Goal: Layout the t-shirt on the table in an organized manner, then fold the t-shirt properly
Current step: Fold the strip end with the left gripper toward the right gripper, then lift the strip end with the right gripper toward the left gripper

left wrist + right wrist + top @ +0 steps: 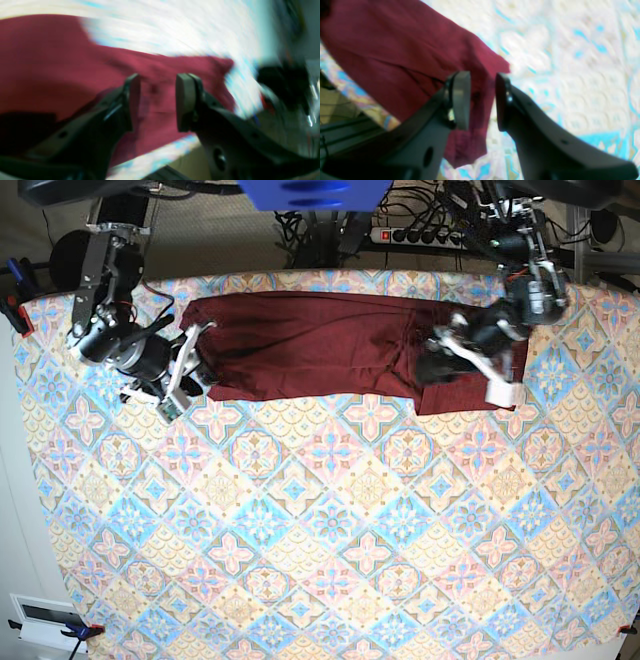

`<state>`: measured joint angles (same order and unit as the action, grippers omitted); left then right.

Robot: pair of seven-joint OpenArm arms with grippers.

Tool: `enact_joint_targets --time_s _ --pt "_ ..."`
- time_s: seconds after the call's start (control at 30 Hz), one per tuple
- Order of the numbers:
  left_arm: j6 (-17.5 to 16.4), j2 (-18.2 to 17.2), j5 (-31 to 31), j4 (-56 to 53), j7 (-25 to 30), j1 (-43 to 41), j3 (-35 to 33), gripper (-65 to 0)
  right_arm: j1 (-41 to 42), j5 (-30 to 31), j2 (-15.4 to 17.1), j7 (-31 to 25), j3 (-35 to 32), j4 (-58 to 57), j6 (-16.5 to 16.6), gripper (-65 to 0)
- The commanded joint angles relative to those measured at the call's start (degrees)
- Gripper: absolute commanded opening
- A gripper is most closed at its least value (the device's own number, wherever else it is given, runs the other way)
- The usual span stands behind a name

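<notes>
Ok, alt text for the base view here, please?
Seen from above, a dark maroon t-shirt lies stretched in a long band across the far side of a pastel diamond-patterned table. The right gripper sits at one end of it, the left gripper over the other end.

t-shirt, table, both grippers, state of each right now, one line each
t-shirt: spread as a long band along the table's far edge, folded lengthwise
table: covered by patterned cloth
left gripper: jaws apart over the shirt's end, nothing pinched
right gripper: jaws apart at the shirt's corner, not gripping
</notes>
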<state>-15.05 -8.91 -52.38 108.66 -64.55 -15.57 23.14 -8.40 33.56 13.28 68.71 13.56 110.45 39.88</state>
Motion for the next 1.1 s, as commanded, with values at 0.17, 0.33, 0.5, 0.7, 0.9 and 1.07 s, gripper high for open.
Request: enact_joint_targets --time_s 0.17,0.33,0.5,0.7,0.9,1.07 --pt "-0.56 -0.81 -5.69 0.92 0.86 -0.21 14.8 -44.0 1.06 1.38 0.3 -0.53 3.01 -10.28 0.12 -45.4" --pt "-0.56 -0.9 -5.42 0.83 0.77 -0.3 17.0 -44.0 1.24 6.31 0.3 -0.71 3.01 -18.28 0.12 -33.5" --pt "-0.56 -0.9 -5.42 0.83 0.77 -0.3 17.0 -44.0 1.24 14.83 0.3 -1.06 3.01 -25.14 0.12 -30.3" --pt "-0.56 -0.9 -5.42 0.83 0.77 -0.3 16.91 -44.0 1.24 15.63 0.3 -1.06 2.83 -26.98 0.12 -30.3" --pt "-0.56 -0.9 -5.42 0.83 0.77 -0.3 16.91 -44.1 0.71 15.63 -0.05 -0.71 2.57 -26.98 0.12 -30.3" --pt "-0.56 -0.9 -5.42 0.83 0.77 -0.3 16.91 -44.1 0.71 16.59 -0.75 -0.44 0.55 -26.72 0.12 -30.3"
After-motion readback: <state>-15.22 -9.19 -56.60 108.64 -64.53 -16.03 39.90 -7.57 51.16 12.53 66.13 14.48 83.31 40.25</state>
